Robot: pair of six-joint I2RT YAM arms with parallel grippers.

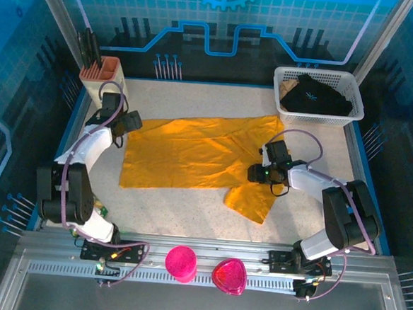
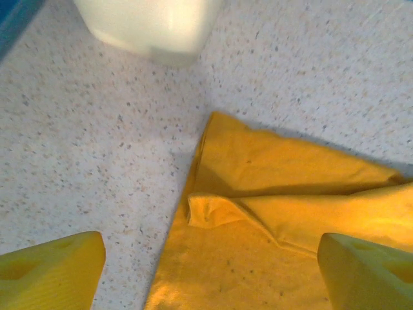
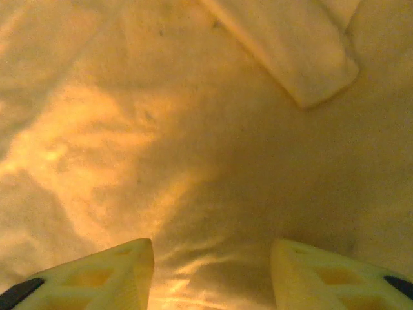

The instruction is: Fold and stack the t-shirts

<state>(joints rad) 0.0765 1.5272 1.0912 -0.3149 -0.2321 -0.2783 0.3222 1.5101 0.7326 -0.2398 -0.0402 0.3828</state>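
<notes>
Containers of pink plastic, a round cup [image 1: 181, 262] and a heart-shaped dish [image 1: 228, 276], are seen on the metal rail [image 1: 200, 252] at the bottom centre of the top view. Above them, the orange-yellow t-shirt [image 1: 192, 154] is spread flat across the middle of the speckled table [image 1: 181, 210], one sleeve trailing toward the lower right. The right gripper [image 1: 256, 174] is placed over the shirt's right part, its fingers spread with only fabric beneath and nothing pinched. The left gripper [image 1: 132, 123] is held at the shirt's upper left corner, its fingers spread wide and empty; a pale container [image 2: 148, 26] is seen just beyond that corner. Farther back, a holder [image 1: 102, 77] with dark tools is stood at upper left, and a white basket [image 1: 315, 119] with a dark garment [image 1: 315, 97] inside is set at upper right.
</notes>
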